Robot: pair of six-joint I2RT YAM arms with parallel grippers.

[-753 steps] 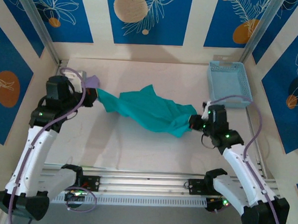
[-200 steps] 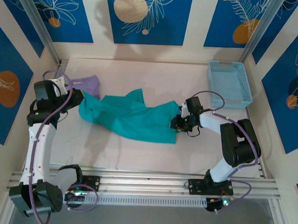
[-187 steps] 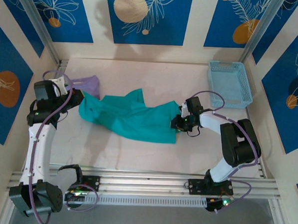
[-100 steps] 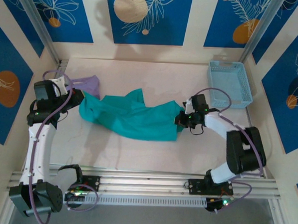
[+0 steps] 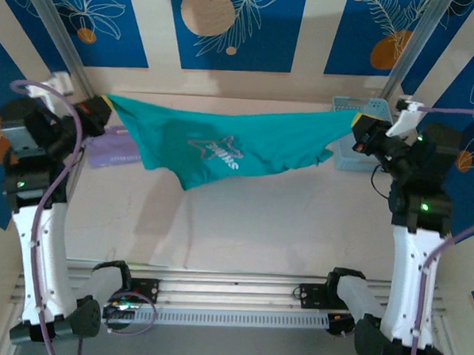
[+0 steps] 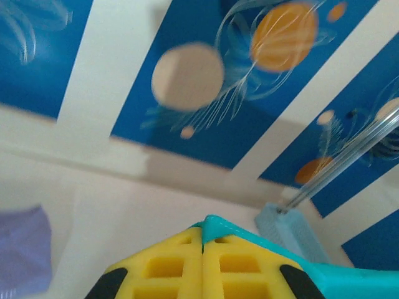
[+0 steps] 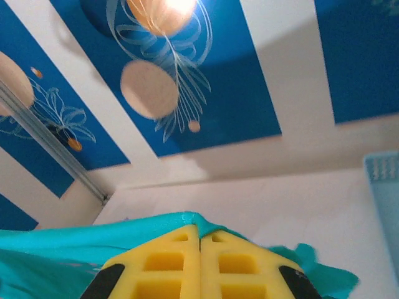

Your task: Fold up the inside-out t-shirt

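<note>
Teal-green cloth spanned the top view: the inside-out t-shirt [image 5: 223,145] hung stretched between two raised arms above the worktop [image 5: 242,225]. At the left, the left pincer [image 5: 104,103] was clamped on one corner of the shirt. In the left wrist view its yellow fingers [image 6: 168,268] were pressed together with a teal edge pinched between them. Just beneath that corner a lavender garment [image 5: 115,149] lay on the worktop. A pale star print [image 5: 218,150] showed on the shirt, which sagged lowest left of the middle. At the right, the right pincer [image 5: 353,122] gripped the other corner, its fingers likewise closed on cloth in the right wrist view. A blue basket [image 5: 348,159] sat behind it.
</note>
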